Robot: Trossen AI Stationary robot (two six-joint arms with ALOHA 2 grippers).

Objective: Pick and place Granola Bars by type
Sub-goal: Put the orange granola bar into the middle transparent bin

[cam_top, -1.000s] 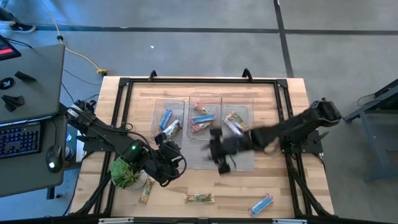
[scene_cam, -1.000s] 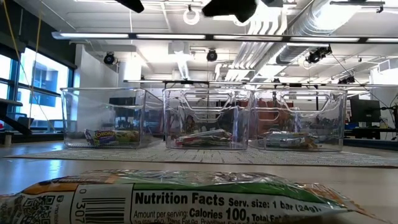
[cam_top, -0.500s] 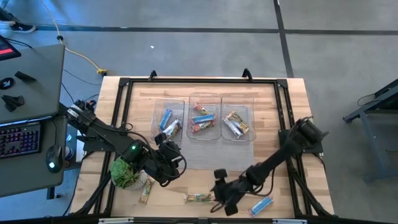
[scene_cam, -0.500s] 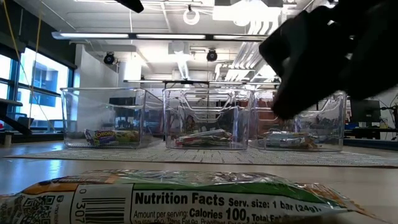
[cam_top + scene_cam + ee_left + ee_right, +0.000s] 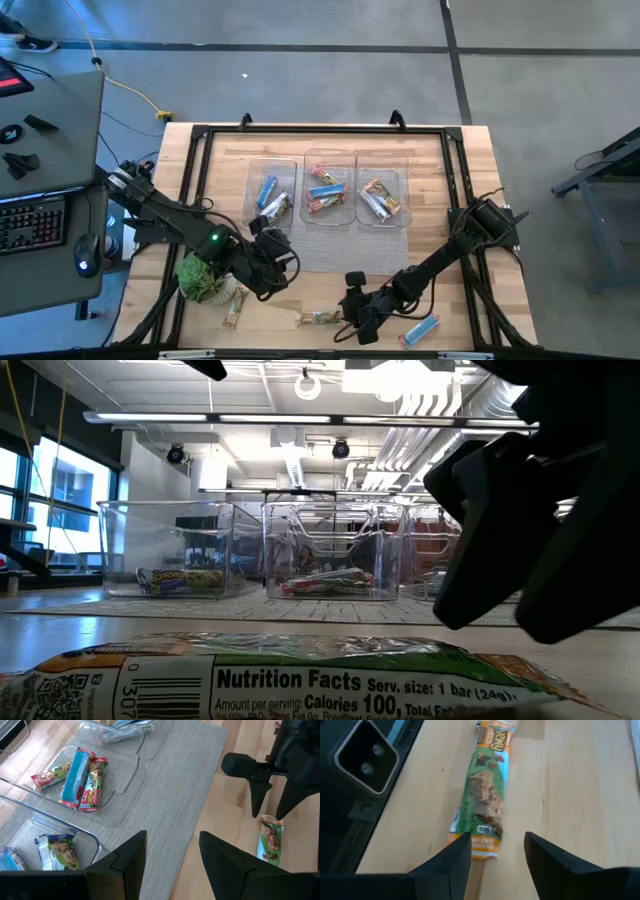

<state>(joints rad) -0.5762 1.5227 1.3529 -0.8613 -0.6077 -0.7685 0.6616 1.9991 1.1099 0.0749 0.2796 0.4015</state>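
A green-yellow granola bar (image 5: 485,795) lies flat on the wood near the table's near edge (image 5: 320,318), and fills the foreground of the low view (image 5: 250,680). My right gripper (image 5: 497,840) is open and hovers low over the bar's right end, a finger on either side, touching nothing; the left wrist view shows it too (image 5: 267,815). My left gripper (image 5: 172,837) is open and waits over the grey mat (image 5: 272,255). A blue bar (image 5: 420,328) and another bar (image 5: 235,308) lie loose near the near edge.
Three clear trays (image 5: 272,172) (image 5: 328,160) (image 5: 380,165) stand in a row on the grey mat (image 5: 330,255), each with bars inside. A leafy potted plant (image 5: 200,278) sits beside my left arm. A black frame (image 5: 300,130) borders the table.
My right arm has swung from above the right tray toward the table's near edge and come down over the green-yellow bar. In the last half second it has only settled slightly lower and closer to the bar. The bars have stayed in place.
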